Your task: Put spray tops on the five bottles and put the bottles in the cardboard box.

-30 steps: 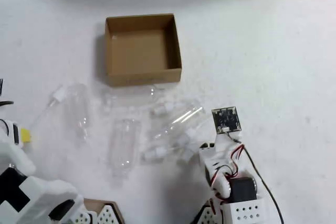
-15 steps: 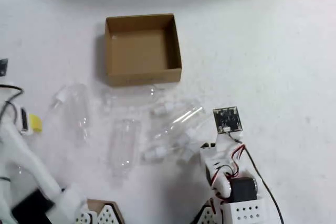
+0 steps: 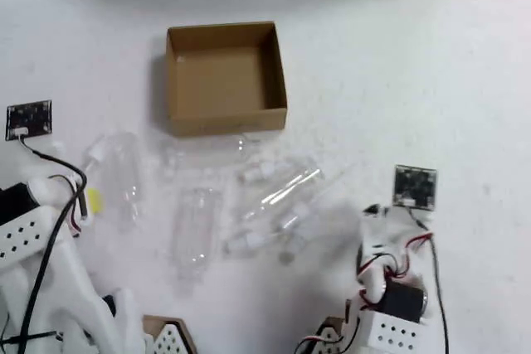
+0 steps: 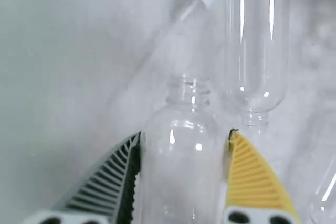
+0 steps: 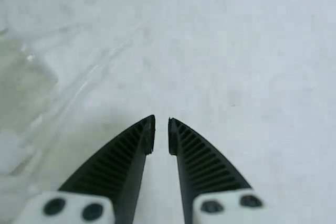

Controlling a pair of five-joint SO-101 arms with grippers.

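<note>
One uncapped clear bottle (image 4: 181, 166) sits clamped between the left gripper (image 4: 184, 135) fingers, at the left of the bench (image 3: 415, 64), apart from the cardboard box (image 3: 228, 119). Right gripper (image 5: 161, 124) fingers nearly closed, empty. Risk: smooth plastic may squirt out under squeeze, scattering neighbouring bottles (image 3: 274, 196).

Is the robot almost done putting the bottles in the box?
Not nearly. Done: nothing yet, the cardboard box is empty. In hand: the left gripper is closed on a clear bottle whose neck is open, with no spray top on it. The right gripper is shut and holds nothing. Left: the other bottles lie on the table, so tops and boxing remain.
</note>
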